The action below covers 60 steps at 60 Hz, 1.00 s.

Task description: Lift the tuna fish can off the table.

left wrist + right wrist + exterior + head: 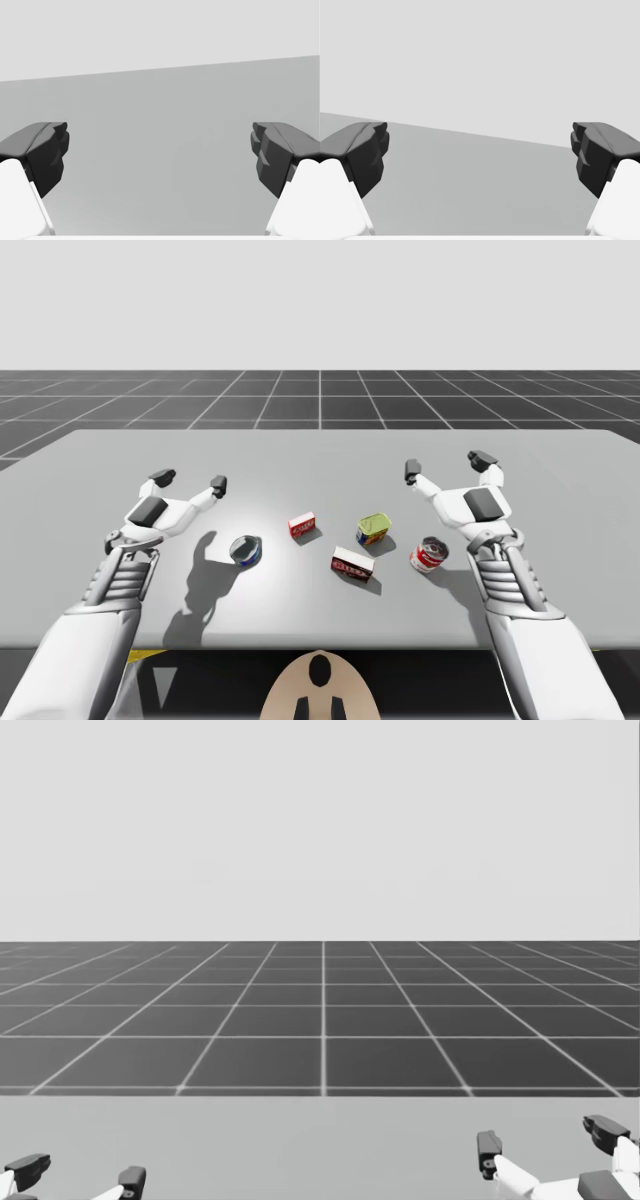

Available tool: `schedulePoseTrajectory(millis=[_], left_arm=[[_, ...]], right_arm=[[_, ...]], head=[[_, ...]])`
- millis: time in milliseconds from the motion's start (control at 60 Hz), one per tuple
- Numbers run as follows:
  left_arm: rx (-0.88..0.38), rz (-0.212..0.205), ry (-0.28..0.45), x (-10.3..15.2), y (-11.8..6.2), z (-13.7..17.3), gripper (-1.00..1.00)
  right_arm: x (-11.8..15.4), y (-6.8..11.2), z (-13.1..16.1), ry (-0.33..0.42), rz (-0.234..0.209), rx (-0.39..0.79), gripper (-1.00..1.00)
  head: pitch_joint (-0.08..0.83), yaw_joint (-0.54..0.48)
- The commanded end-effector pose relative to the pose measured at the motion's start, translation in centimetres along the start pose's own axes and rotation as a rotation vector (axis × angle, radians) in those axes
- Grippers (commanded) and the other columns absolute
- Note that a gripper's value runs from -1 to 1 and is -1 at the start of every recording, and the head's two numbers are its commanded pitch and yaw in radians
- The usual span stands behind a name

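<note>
A grey table [320, 455] under a blank pale backdrop, with a dark gridded floor [320, 395] beyond it: by the look of things, your task has hardly started. Leftmost of the items, the tuna can [246, 550], a low blue tin, sits flat on the table. It is behind and inward of your left gripper [190, 481], well apart from its fingers and untouched. Over toward your right gripper [447, 465] lie a red box [353, 564], a red-and-white can [429, 554] that seems tipped over, a green-topped can [374, 529] and a smaller red box [302, 525]. Past them all, both grippers hang above the table, fingers spread wide and nothing between them. Each wrist view looks out over table ahead of the fingers. Everything is left to do: bring the left gripper back and down over the tuna can, close on it and raise it.
</note>
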Motion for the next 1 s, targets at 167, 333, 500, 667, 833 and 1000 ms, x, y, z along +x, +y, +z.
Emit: schedulePoseTrajectory(millis=[167,333,500,667,833,1000], left_arm=[[-0.001,0.000,0.006,-0.03,-0.07,-0.07,-1.00],[-0.011,0.025,0.019,0.01,-0.06,-0.06,-1.00],[-0.024,0.066,0.034,0.04,0.05,-0.14,-1.00],[-0.024,0.068,0.035,0.00,0.10,-0.22,-1.00],[-0.024,0.072,0.036,-0.01,0.22,-0.28,-1.00],[-0.022,0.073,0.036,-0.09,0.26,-0.32,-1.00]], right_arm=[[0.27,-0.04,0.17,0.015,-0.034,0.033,-1.00],[0.30,-0.03,0.04,0.006,-0.037,-0.003,-1.00],[0.41,-0.22,-0.02,-0.002,-0.038,-0.021,-1.00],[0.43,-0.22,-0.01,-0.003,-0.033,-0.022,-1.00],[0.60,-0.38,-0.02,-0.007,-0.035,-0.022,-1.00],[0.69,-0.44,0.06,-0.003,-0.038,-0.018,-1.00]], head=[[0.043,0.01],[0.171,-0.01],[0.319,-0.01],[0.456,0.02],[0.552,0.08],[0.640,0.17]])
